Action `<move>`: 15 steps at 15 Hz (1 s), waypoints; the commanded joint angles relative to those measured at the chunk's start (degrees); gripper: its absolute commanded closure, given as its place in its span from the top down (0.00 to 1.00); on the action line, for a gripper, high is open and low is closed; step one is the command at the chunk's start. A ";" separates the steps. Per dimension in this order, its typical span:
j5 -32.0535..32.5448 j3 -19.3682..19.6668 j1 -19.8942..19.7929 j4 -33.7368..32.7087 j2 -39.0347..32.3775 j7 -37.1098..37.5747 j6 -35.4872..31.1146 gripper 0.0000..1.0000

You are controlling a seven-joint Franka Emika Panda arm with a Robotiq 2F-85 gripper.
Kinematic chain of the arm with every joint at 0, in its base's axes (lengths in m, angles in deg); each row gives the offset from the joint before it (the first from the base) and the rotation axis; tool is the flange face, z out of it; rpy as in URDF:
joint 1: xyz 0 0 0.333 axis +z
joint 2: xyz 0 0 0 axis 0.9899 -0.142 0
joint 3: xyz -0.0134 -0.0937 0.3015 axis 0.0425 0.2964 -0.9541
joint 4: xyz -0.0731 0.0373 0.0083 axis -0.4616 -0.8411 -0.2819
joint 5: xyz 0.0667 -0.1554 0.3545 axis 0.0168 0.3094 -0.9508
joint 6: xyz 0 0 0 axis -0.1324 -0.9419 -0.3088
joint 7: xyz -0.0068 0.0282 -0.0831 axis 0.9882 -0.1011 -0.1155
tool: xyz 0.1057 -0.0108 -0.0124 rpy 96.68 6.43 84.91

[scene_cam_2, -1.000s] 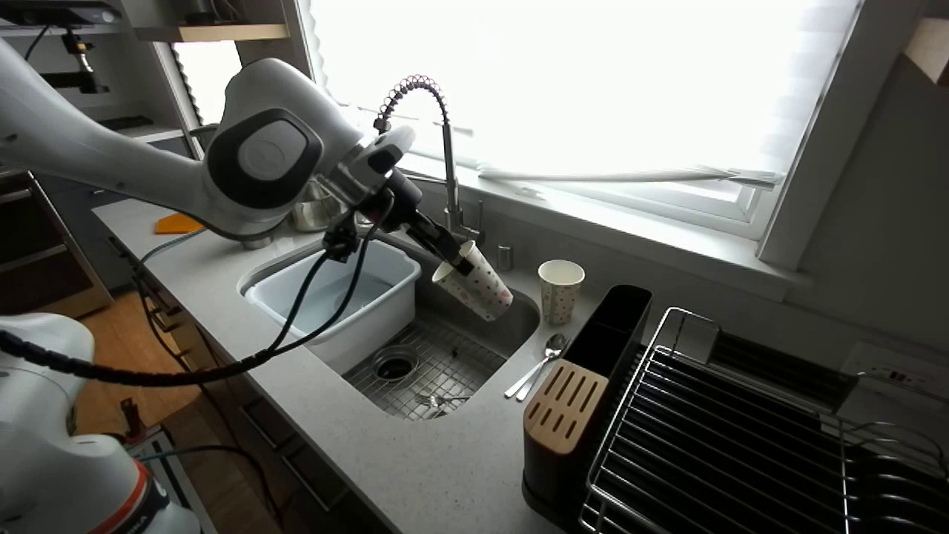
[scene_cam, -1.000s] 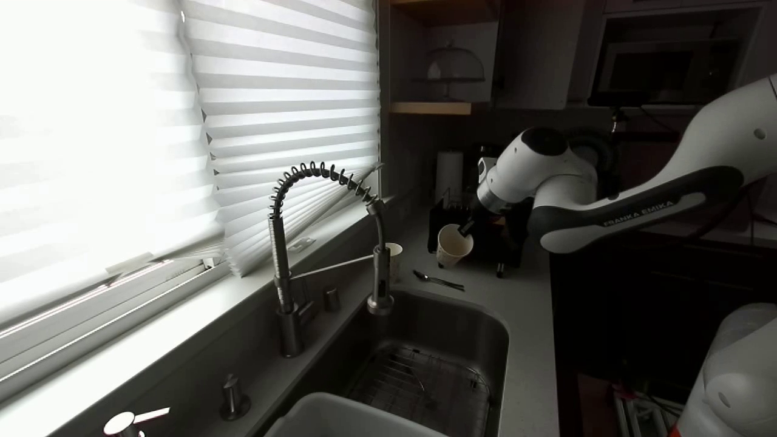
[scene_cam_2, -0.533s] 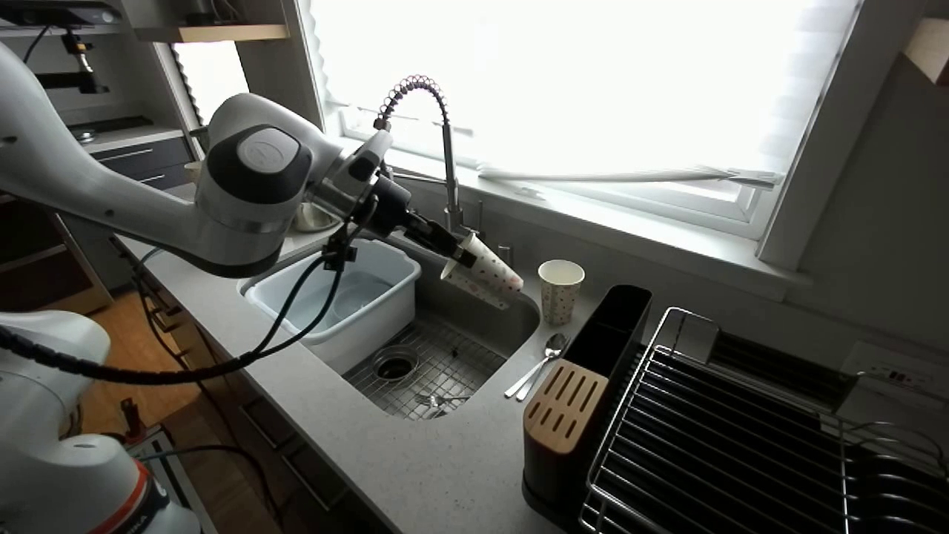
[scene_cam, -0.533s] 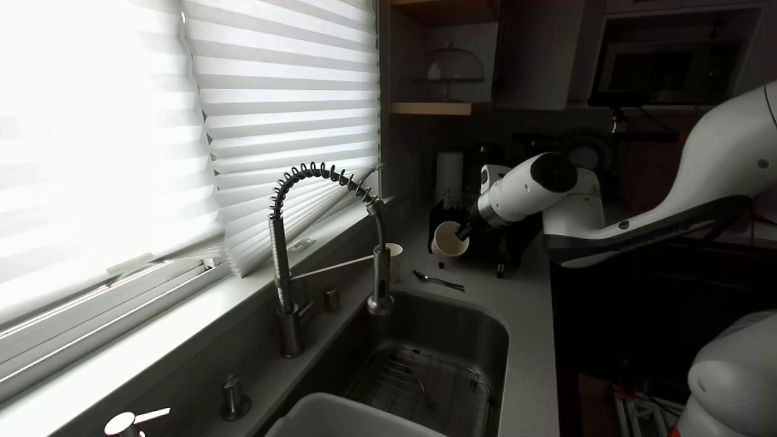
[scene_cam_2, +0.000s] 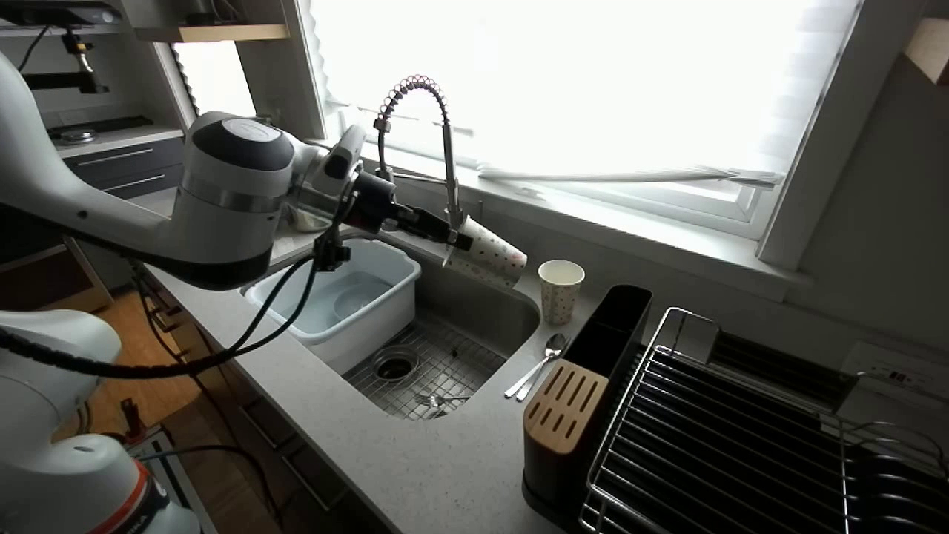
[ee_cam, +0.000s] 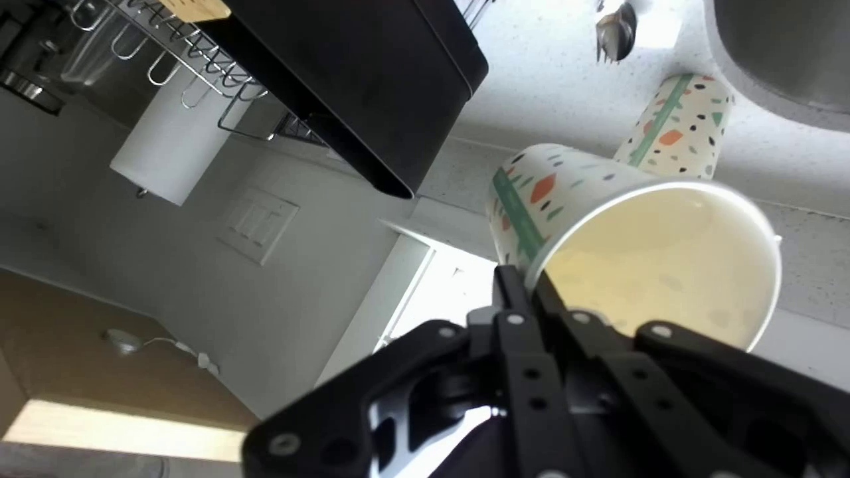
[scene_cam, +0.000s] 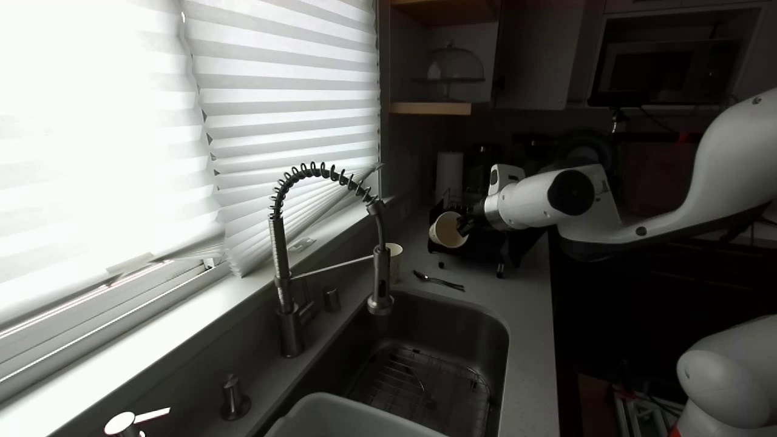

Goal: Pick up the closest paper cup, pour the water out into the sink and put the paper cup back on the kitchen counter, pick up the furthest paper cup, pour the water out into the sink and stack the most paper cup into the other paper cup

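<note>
So, in an exterior view: tool (scene_cam_2: 463, 241) narrow, pinched on the rim of a speckled paper cup (scene_cam_2: 491, 254), cup up in the air, tipped well over, mouth toward the tool, base pointing away from it. Upright cup (scene_cam_2: 560, 298) on the bench (scene_cam_2: 415, 475), past the held one as seen from the tool, just beside a corner of the sink (scene_cam_2: 504, 317). Sink lower than the tool, pale tub (scene_cam_2: 374, 326) set inside it. Cutlery (scene_cam_2: 549, 354) on the bench past the sink rim, wood-topped utensil holder (scene_cam_2: 582, 389) next, farther from the tool, dish rack (scene_cam_2: 726, 437) farther again.

In an exterior view: spring faucet (scene_cam: 281, 261) well apart from the tool, upright cup partly hidden behind its spray head (scene_cam: 381, 273); paper cup at the tool's tip, mouth turned mostly to the camera; paper towel roll (scene_cam: 449, 173) beyond the tool.

Wrist view: fingers (ee_cam: 508, 285) nearly together on the rim, one inside the mouth, one against the outer wall; cream inside, green stripe down the side. Upright cup just past the held cup, partly blocked by it. Utensil holder ahead of the tool, dark side showing. Contents of the paper cup: can't tell
</note>
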 commanded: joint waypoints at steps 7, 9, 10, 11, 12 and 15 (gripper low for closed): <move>33.07 -1.34 2.62 -2.27 3.79 36.33 3.96 0.01; 39.00 -1.00 4.33 -2.16 2.99 41.59 6.88 0.01; 40.92 -1.03 4.79 -1.88 2.60 43.46 8.23 0.01; 42.84 -0.99 5.24 -1.65 2.27 45.36 9.52 0.01; 44.35 -0.98 5.52 -1.42 1.99 46.90 10.54 0.01; 47.74 -1.04 5.83 -0.88 1.07 50.36 12.96 0.01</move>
